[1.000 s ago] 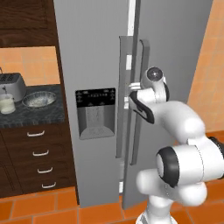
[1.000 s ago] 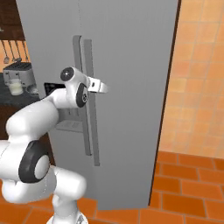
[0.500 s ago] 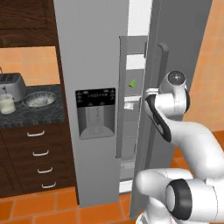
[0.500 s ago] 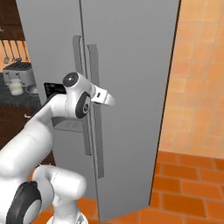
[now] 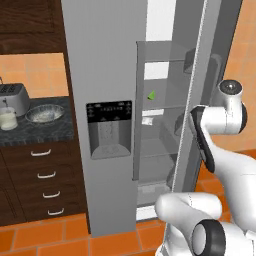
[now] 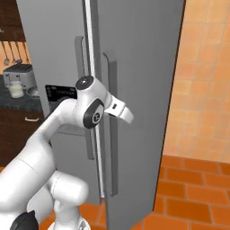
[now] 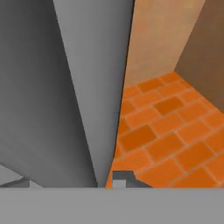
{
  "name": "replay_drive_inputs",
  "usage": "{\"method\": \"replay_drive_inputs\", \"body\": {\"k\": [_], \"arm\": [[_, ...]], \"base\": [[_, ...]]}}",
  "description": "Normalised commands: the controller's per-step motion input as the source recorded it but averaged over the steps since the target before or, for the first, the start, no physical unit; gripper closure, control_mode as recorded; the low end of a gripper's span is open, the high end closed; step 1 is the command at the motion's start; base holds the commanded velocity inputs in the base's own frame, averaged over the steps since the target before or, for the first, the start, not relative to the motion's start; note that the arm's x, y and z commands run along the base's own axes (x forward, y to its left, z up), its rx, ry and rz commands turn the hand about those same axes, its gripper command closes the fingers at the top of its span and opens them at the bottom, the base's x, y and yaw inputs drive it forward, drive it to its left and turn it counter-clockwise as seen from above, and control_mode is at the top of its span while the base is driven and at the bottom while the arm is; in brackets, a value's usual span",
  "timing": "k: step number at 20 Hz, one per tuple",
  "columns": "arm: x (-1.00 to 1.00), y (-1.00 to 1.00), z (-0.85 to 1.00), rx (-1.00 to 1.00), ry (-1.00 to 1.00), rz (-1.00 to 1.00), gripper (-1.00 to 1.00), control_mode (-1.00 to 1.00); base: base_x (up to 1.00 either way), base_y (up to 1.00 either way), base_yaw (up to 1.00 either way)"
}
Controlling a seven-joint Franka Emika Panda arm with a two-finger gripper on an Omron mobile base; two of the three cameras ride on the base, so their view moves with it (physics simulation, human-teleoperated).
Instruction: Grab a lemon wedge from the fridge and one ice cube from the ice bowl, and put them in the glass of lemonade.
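A rendered home kitchen. Tall grey side-by-side fridge [image 5: 107, 100] with a black dispenser panel [image 5: 109, 127] and one door swung open onto shelves. Beside it, dark wooden drawers [image 5: 42, 182] under a speckled dark counter [image 5: 30, 131] bearing a silver toaster [image 5: 12, 98]. Orange tiled floor [image 6: 193, 193], hanging utensils [image 6: 12, 53].

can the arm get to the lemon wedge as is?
Probably not yet. The wedge sits exposed on a fridge shelf, but the tool is outside the half-open door, at its handle, so the door stands between them.
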Motion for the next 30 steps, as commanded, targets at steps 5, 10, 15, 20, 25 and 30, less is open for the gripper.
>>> {"method": "replay_drive_inputs", "body": {"k": [5,10,15,20,25,30], "arm": [[-0.67,-0.24,0.36,0.00,-0.01,-0.07,-1.00,-1.00],[-0.57,0.71,0.74,-0.12,-0.06,-0.11,-1.00,-1.00],[0.64,1.00,0.15,-0.25,0.00,-0.40,-1.00,-1.00],[1.00,0.46,-0.01,-0.37,0.19,-0.38,-1.00,-1.00],[0.64,-0.28,0.00,-0.26,0.30,-0.16,-1.00,-1.00],[0.00,-0.99,-0.09,-0.02,0.21,-0.21,-1.00,-1.00]], "base": [[0.00,0.00,0.00],[0.00,0.00,0.00],[0.00,0.00,0.00],[0.00,0.00,0.00],[0.00,0.00,0.00],[0.00,0.00,0.00]]}}
